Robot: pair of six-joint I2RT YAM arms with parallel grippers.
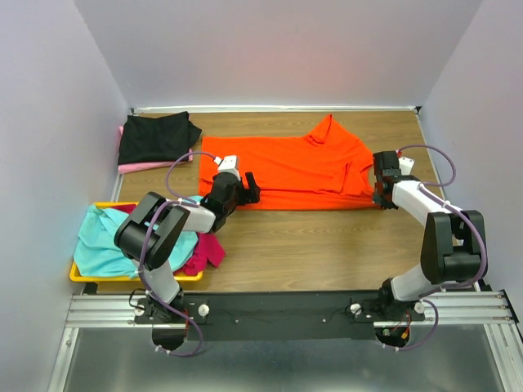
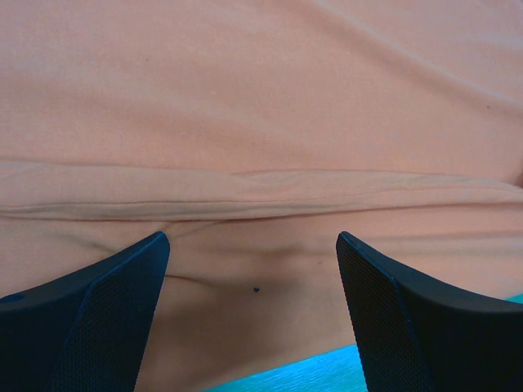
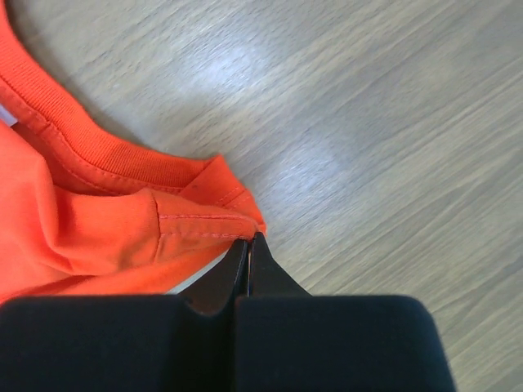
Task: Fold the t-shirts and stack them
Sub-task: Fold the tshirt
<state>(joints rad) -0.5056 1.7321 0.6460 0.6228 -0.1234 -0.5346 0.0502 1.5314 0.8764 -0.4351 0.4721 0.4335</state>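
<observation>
The bright orange t-shirt (image 1: 286, 167) lies spread on the wooden table (image 1: 310, 245), with its collar at the right. My left gripper (image 1: 249, 186) sits at the shirt's near left edge. In the left wrist view it is open (image 2: 249, 241), and orange cloth (image 2: 261, 122) with a fold line fills the space between the fingers. My right gripper (image 1: 381, 198) is at the shirt's near right corner. In the right wrist view it is shut (image 3: 249, 237), its tips pinching the orange shirt (image 3: 98, 229) beside its collar.
A black t-shirt (image 1: 155, 137) lies on a pale pink one (image 1: 131, 168) at the back left. A yellow tray (image 1: 82, 275) at the near left holds a teal shirt (image 1: 102, 241) and a magenta shirt (image 1: 208, 249). White walls enclose the table.
</observation>
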